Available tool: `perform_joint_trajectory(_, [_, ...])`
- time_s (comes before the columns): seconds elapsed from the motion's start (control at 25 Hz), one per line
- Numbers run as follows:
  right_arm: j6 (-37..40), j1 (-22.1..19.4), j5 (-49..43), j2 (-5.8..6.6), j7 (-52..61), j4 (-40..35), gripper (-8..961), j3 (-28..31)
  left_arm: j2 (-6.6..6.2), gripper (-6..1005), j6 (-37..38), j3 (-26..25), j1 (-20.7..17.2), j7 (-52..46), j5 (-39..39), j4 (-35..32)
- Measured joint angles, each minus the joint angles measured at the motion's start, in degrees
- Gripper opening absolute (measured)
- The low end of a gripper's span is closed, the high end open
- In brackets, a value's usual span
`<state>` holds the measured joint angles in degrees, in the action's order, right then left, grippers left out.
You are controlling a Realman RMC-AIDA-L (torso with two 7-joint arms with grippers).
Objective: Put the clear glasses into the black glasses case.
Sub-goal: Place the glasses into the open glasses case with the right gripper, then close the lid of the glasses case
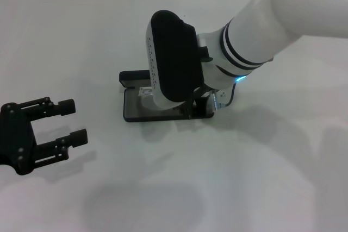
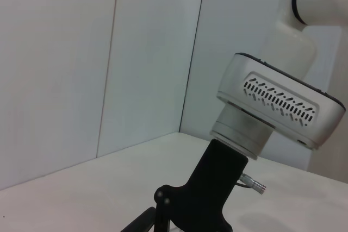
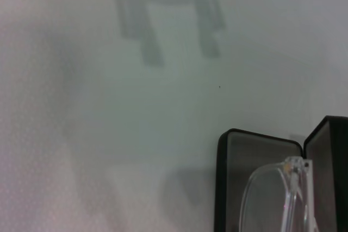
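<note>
- My right arm reaches down over the middle of the white bench (image 1: 76, 42), its wrist housing hanging directly above the black glasses case (image 1: 136, 113) and covering most of it in the head view.
- The black glasses case lies open on the bench, its shallow tray facing up with a grey lining, its lid (image 1: 133, 77) raised at the far edge along the hinge.
- The clear glasses (image 3: 277, 196) show in my right wrist view: one transparent lens and the hinge of the front sit over the tray of the case (image 3: 231, 188), close under the wrist; whether they rest on the lining or hang just above it I cannot tell.
- My right gripper (image 1: 194, 107) is down at the near edge of the case, only a dark stub of it showing under the wrist; whether its fingers are apart, together or clamped on the frame I cannot tell.
- My left gripper (image 1: 76, 120) hovers well above the bench on my left side, well apart from the case, with its two black fingers (image 1: 65, 105) spread and nothing between them.
- My left wrist view looks across at the right arm's white housing (image 2: 277, 101) and the black mount (image 2: 215, 188) beneath it, with plain white wall panels behind.
</note>
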<state>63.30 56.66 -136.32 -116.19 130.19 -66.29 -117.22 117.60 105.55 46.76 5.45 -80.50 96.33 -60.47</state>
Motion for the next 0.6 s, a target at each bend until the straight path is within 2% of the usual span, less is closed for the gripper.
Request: perform_joint_trajectory(0.6, [-0.73,-0.49,-0.42,0.0,0.05,-0.61,197,0.1,0.0,656,0.0,0.0,-0.05,0.07,0.61,0.06])
